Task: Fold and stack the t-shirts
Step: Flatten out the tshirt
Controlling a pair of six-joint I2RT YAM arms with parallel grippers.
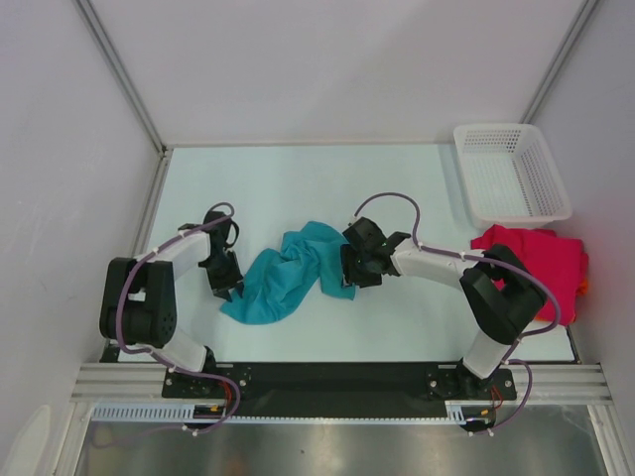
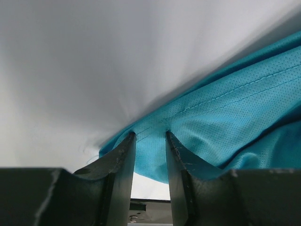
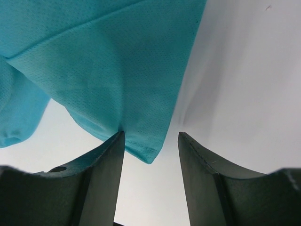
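Two grippers flank the teal t-shirt (image 1: 288, 273), which lies crumpled in a loose rope across the middle of the table (image 1: 298, 188). The left gripper (image 1: 228, 286) sits at the shirt's 8 o'clock end and the right gripper (image 1: 345, 270) at its 3 o'clock end. The crimson-pink t-shirt (image 1: 536, 253) lies heaped at the table's 3 o'clock edge with an orange edge (image 1: 583, 289) peeking from beneath it, and the white basket (image 1: 516, 214) stands at 1 o'clock.

Judging by this, the step in hand is spreading the teal shirt flat before any fold. To do it well, each arm should seize a stitched hem or corner, not a bunch of layers, and then the two should draw apart toward 9 and 3 o'clock, low over the table.

Only the wrist views show the contact. On the left, the jaws stand narrowly apart with the hem puckered across them, and I cannot tell if it is pinched. On the right, the jaws gape wide, with a shirt corner brushing one finger and nothing clamped. Only the overhead view shows the whole garment's twist and the other shirts
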